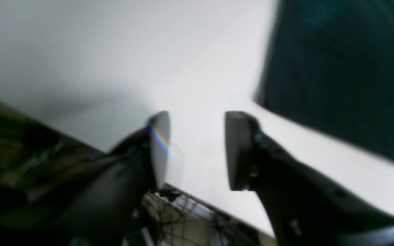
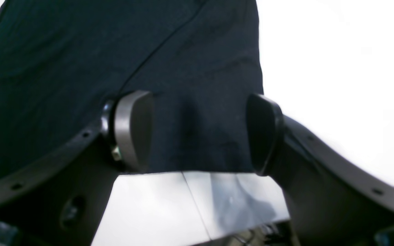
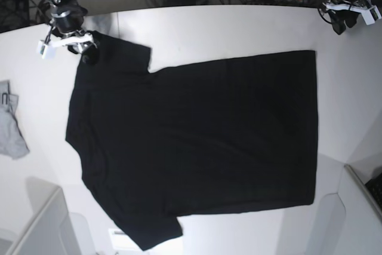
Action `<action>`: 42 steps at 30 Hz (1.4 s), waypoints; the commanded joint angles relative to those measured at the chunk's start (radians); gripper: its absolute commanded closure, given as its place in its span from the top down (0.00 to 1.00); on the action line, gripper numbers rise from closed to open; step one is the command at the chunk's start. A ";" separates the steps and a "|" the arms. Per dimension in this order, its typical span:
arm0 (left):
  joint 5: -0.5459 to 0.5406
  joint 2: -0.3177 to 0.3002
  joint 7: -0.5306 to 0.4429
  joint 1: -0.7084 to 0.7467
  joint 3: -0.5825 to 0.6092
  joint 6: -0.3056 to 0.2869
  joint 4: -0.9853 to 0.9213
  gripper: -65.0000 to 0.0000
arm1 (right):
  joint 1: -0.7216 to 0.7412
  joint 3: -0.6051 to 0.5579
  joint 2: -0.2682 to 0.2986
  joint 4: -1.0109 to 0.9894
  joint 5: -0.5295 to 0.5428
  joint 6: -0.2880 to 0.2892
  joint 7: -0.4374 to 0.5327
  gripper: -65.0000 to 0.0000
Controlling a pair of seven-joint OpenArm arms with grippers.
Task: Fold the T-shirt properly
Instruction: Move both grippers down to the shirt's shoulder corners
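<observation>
Spread flat across the white desk (image 3: 239, 28): the black T-shirt (image 3: 197, 147). Over its far sleeve, the right pincer (image 2: 198, 131), pads apart, cloth beneath the gap. Beside the hem corner, above bare desk, the left pincer (image 1: 197, 150), likewise parted, gripping nothing.

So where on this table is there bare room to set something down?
Bare white table runs along the far edge beyond the T-shirt, and right of its hem below the left gripper. A smaller patch lies between the grey cloth and the collar. The middle is covered; the right gripper crowds the far sleeve.
</observation>
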 commanded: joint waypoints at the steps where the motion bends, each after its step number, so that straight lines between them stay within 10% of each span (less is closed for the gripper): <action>1: -0.023 -0.008 0.010 -0.002 -0.028 -0.051 0.015 0.42 | 0.001 0.005 0.019 -0.008 0.005 0.005 0.012 0.60; 8: -0.044 0.046 0.177 -0.084 -0.156 -0.251 0.013 0.44 | 0.022 0.063 0.023 -0.112 0.005 0.003 0.014 0.58; 28: -0.039 0.075 0.267 -0.196 -0.175 -0.257 -0.077 0.44 | 0.007 -0.018 0.020 -0.112 0.004 0.005 -0.037 0.56; 36: -0.038 0.078 0.269 -0.246 -0.172 -0.257 -0.139 0.44 | 0.004 -0.047 0.022 -0.112 0.004 0.005 -0.046 0.36; 42: -0.038 0.078 0.294 -0.286 -0.152 -0.257 -0.182 0.54 | 0.008 -0.047 0.022 -0.114 0.004 0.005 -0.046 0.00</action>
